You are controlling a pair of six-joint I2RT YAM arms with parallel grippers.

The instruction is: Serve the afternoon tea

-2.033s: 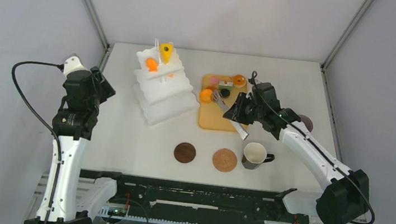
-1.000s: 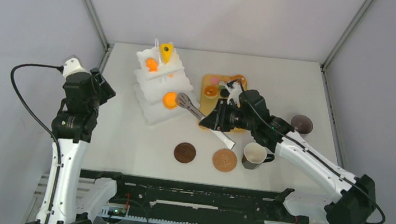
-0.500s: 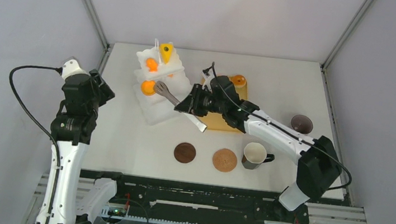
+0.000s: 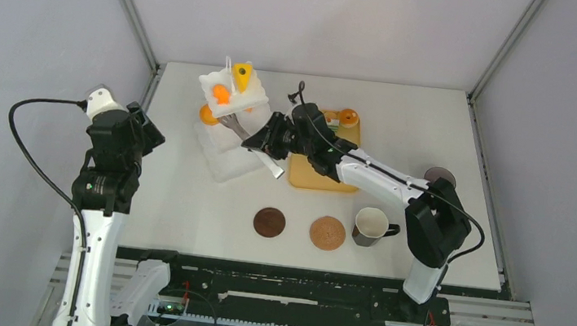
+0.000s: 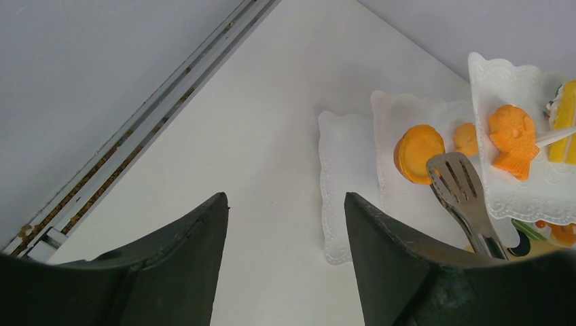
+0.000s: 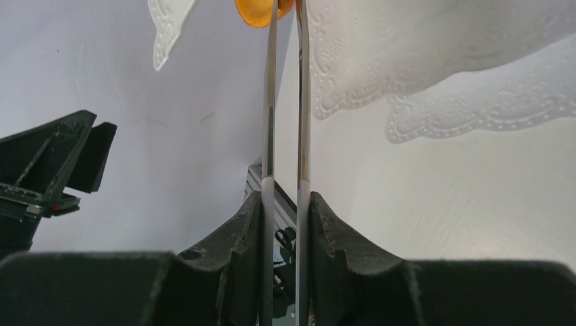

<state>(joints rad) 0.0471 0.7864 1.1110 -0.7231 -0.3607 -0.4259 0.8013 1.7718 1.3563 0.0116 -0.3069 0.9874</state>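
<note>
My right gripper is shut on metal tongs. The tongs' tips hold an orange tart over the left edge of the white tiered stand's middle tier. The left wrist view shows the tart beside the tongs' head. The top tier holds an orange pastry and a yellow cake wedge. Another orange tart sits on the tan tray; my arm hides other pastries there. Two dark mugs stand on the right. My left gripper is open and empty.
Two round brown coasters lie near the front, left of the nearer mug. My right arm stretches across the tray toward the stand. A metal rail runs along the table's left edge by the grey wall.
My right arm has carried the tongs and the orange tart from the tan tray leftward to the stand's left side. The left arm has barely moved.
</note>
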